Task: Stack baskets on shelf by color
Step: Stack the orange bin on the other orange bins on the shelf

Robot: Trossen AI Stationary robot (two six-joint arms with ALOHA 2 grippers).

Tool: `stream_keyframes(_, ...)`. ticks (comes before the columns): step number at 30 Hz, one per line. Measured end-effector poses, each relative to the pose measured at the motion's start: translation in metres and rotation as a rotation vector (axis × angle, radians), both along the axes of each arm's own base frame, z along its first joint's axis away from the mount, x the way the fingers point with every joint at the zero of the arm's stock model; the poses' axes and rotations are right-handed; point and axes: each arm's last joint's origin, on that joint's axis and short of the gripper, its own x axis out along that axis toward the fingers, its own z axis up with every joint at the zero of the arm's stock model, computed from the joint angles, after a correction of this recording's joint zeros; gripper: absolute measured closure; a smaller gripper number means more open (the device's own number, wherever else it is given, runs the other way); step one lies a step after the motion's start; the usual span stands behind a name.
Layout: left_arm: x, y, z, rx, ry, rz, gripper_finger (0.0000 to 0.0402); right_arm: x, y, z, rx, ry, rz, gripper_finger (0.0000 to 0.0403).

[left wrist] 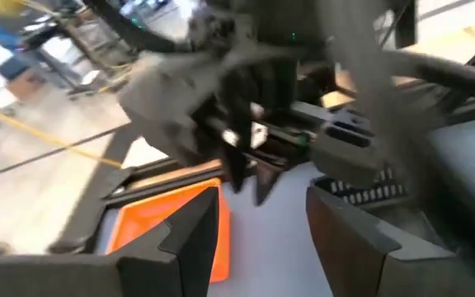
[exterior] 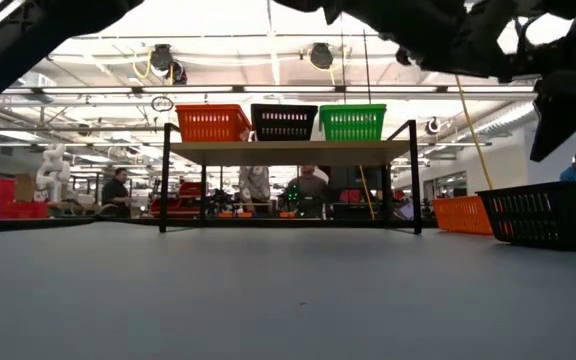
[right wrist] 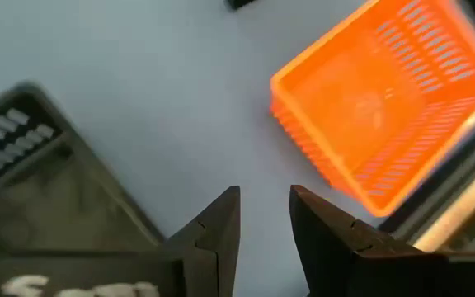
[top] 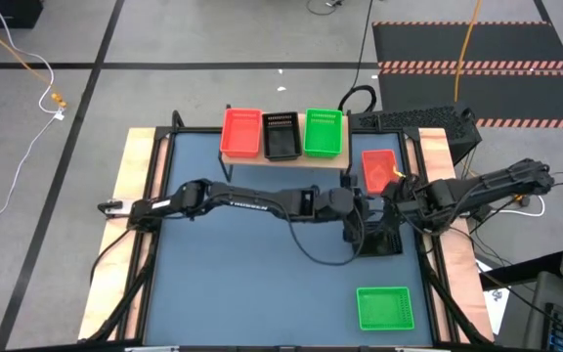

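On the light-wood shelf at the table's far edge stand a red basket, a black basket and a green basket, side by side. Another red basket rests on the table near the right edge, and a black basket lies partly under the arms. A green basket sits near the front right. My left gripper is open and holds nothing, hovering over the black basket. My right gripper is open above bare table between the red basket and the black basket.
Both arms meet and cross over the table's right half. A raised wooden border runs along the table's sides. In the low view the shelf stands on thin black legs, with people and workbenches in the room behind.
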Motion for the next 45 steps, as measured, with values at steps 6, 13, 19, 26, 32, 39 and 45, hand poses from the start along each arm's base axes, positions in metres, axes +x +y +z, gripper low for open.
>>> stream_keyframes(6, -0.007, -0.025, 0.013, 0.063, -0.013, 0.008, 0.0216, 0.011, 0.001, -0.016, 0.071, 0.009, 0.035, 0.0303)
stream_keyframes(13, -0.014, -0.041, 0.019, 0.034, 0.002, 0.017, 0.0216, 0.016, -0.004, -0.020, -0.026, -0.002, -0.089, 0.0303)
stream_keyframes(19, -0.019, -0.054, 0.011, -0.024, 0.074, 0.015, 0.0216, 0.017, -0.006, -0.021, -0.087, -0.034, -0.177, 0.0303)
stream_keyframes(26, -0.023, -0.058, 0.005, -0.087, 0.126, 0.048, 0.0215, 0.014, -0.016, -0.019, -0.210, -0.113, -0.357, 0.0303)
stream_keyframes(32, -0.025, -0.066, 0.003, -0.096, 0.150, 0.034, 0.0215, 0.013, -0.028, -0.018, -0.275, -0.128, -0.467, 0.0303)
stream_keyframes(39, -0.026, -0.070, 0.003, -0.099, 0.154, 0.023, 0.0215, 0.012, -0.045, -0.016, -0.372, -0.137, -0.591, 0.0303)
stream_keyframes(45, -0.026, -0.069, 0.003, -0.102, 0.150, 0.029, 0.0215, 0.017, -0.070, -0.013, -0.396, -0.187, -0.690, 0.0303)
